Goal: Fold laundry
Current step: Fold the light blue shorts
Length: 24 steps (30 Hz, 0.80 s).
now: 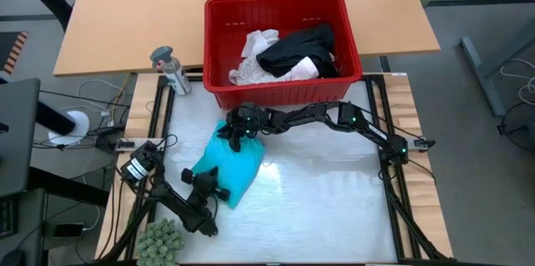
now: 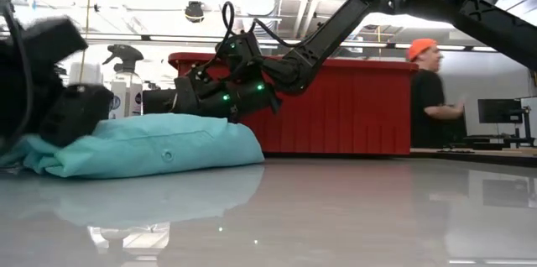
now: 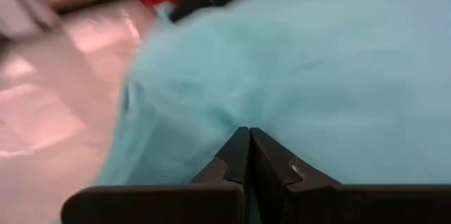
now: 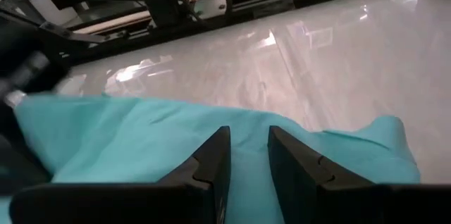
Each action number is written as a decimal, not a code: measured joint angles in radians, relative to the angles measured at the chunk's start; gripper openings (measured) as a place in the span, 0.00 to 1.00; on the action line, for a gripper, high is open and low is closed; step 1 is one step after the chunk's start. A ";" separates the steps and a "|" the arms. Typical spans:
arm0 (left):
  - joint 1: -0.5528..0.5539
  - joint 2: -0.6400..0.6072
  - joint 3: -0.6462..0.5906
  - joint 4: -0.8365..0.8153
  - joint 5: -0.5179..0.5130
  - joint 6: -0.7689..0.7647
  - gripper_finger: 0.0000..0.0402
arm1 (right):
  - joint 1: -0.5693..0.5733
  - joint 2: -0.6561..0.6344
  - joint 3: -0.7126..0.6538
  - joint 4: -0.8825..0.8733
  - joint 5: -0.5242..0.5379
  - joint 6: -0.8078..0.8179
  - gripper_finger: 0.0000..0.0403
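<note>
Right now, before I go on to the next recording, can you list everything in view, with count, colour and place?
Soft teal cloth garment: one, teal, bunched on the shiny table surface, in front of the basket.
Red plastic basket: one, red, at the table's far edge.
Black garment: one, black, in the basket.
White cloths: apparently a few, white or cream, in the basket beside the black one.
Spray bottle: one, grey, left of the basket.
Green fuzzy plant: one, green, near-left corner.
Person: one, orange cap, black top, in the room behind.
Left gripper: shut, at the teal garment's near side.
Right gripper: over its far edge, fingers slightly apart.
</note>
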 joint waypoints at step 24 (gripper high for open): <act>0.008 0.000 -0.010 0.070 -0.009 0.015 0.00 | 0.192 -0.119 0.001 -0.124 0.110 -0.239 0.30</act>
